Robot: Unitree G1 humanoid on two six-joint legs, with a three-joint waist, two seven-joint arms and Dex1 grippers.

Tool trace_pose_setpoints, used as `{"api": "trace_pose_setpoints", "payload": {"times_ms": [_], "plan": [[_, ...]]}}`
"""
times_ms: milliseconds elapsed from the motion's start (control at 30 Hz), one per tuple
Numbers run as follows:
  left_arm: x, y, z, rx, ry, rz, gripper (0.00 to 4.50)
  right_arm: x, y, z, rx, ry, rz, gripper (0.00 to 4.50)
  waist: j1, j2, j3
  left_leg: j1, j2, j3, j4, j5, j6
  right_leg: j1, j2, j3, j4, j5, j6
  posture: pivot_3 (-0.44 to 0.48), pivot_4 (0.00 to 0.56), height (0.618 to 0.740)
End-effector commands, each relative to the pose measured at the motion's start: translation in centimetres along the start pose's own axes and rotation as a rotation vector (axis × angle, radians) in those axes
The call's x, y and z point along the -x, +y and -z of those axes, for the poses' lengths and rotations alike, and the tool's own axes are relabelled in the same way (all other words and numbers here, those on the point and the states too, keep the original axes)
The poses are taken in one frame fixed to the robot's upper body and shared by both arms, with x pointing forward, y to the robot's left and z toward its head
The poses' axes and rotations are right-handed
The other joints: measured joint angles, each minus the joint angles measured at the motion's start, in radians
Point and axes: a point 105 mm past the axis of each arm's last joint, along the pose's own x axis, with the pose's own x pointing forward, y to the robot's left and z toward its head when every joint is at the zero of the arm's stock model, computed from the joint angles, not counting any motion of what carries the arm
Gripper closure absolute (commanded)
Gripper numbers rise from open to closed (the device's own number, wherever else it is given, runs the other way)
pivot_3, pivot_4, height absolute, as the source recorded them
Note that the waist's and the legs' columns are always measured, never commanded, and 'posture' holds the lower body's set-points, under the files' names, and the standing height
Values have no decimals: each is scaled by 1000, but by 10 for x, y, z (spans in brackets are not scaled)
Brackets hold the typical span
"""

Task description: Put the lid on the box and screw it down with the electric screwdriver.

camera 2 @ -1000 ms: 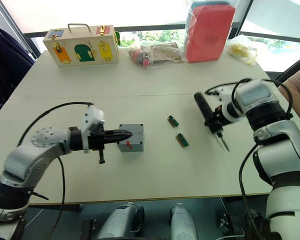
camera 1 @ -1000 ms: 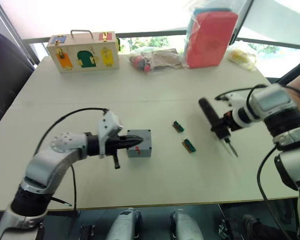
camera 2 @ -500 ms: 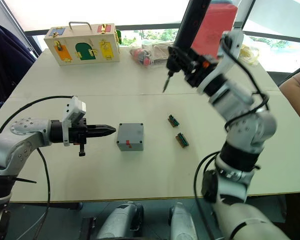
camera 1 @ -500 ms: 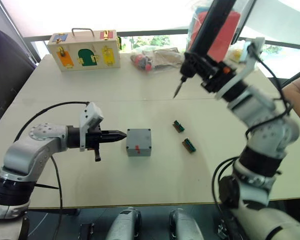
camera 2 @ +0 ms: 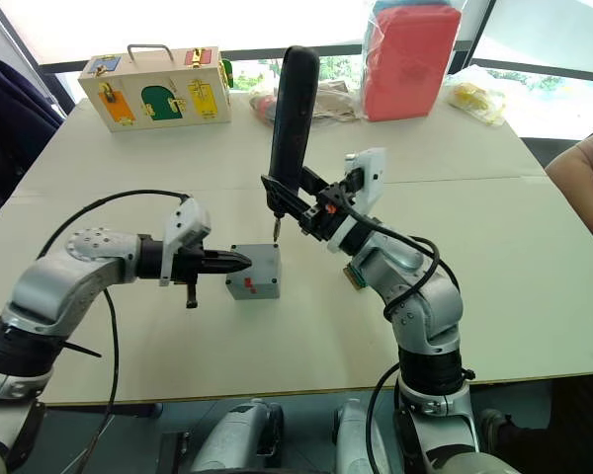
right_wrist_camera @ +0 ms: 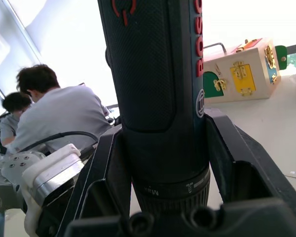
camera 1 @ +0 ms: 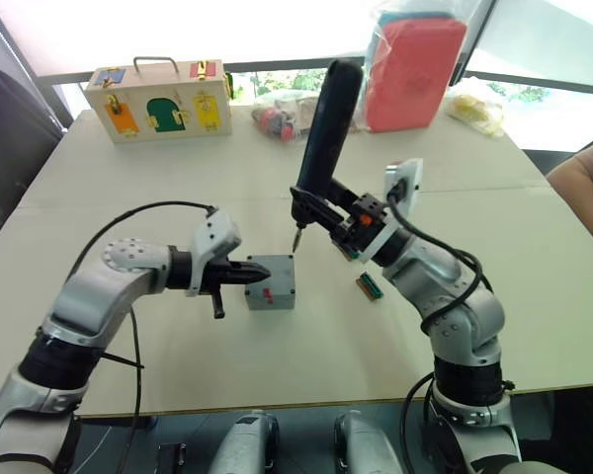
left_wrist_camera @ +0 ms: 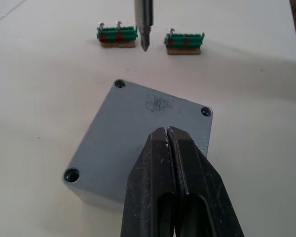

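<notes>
Box (camera 1: 271, 280): grey square enclosure near the middle of the table (camera 1: 128, 188), a small red mark on its near side wall. Judged light, rigid and smooth-walled, so it would likely slide under a sideways push; best steadied by its side walls.
Lid (left_wrist_camera: 138, 133): grey plate already seated on the box, flush at the edges; screw holes show at three corners, the fourth is hidden behind the fingers. Judged thin, stiff plastic that an over-driven screw could crack.
Left gripper (camera 1: 260, 276): fingers pressed together with nothing between them; tips near the box's middle, over the lid. Whether they touch it cannot be told.
Electric screwdriver (camera 2: 291, 114): black, stick-shaped, held nearly upright with the bit pointing down, just above and beyond the box's far edge, not yet in a screw hole. Judged rigid and top-heavy, with a textured body giving good purchase; held low on the barrel, near the collar.
Right gripper (right_wrist_camera: 158, 163): fingers clamped on either side of the screwdriver's lower barrel.
Green strips (left_wrist_camera: 118, 34): two small terminal pieces lying right of the box, clear of it.
Writing: red "BOSCH" lettering runs along the screwdriver barrel, partly cut off; a round emblem sits beneath it. The collar's small print is unreadable.
Wooden box (camera 1: 159, 99): far left, coloured doors, no readable text.
</notes>
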Motion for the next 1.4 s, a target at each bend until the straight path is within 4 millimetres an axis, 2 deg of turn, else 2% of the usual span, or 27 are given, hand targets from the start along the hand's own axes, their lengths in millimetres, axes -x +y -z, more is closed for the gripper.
{"api": "trace_pose_setpoints", "payload": {"times_ms": [33,367,667,767,967,1067,1200,1400], "plan": [[-1,8,0,-42,8,-29,4500,-4,7,-12,63,-72,-27,2781,2,0,0,0,0,0,0,0,0,0,0,0,0,0,0,0,150,740],[0,6,1,-24,6,-26,4500,-4,0,11,97,-29,1,2781,2,0,0,0,0,0,0,0,0,0,0,0,0,0,0,0,150,740],[-1,3,4,-9,13,-28,4500,-10,3,30,98,-3,-2,2781,2,0,0,4,0,0,0,0,0,3,0,0,0,0,0,0,150,740],[-1,3,9,-1,24,-30,4500,-11,6,46,110,58,-13,2781,1,0,-1,6,0,0,0,0,0,5,0,1,0,0,0,0,150,740],[-3,0,13,17,24,-31,4500,-5,2,75,62,153,30,2781,1,-1,-6,12,1,1,-1,0,0,10,0,1,-1,-1,0,0,150,740],[-5,-2,15,28,23,-34,4500,-2,-2,82,44,170,50,2781,1,-1,-12,16,1,1,-3,-1,1,13,0,2,-2,-1,0,0,150,740],[-7,-4,17,36,23,-37,4500,2,-6,90,38,191,68,2781,1,-2,-14,31,1,1,-5,-7,9,26,0,1,-4,-5,-1,0,150,740],[-8,-4,22,51,29,-45,4500,3,-10,100,42,221,78,2781,1,-1,-21,31,1,1,-5,-7,9,25,-1,2,-4,-5,-1,0,150,740]]}}
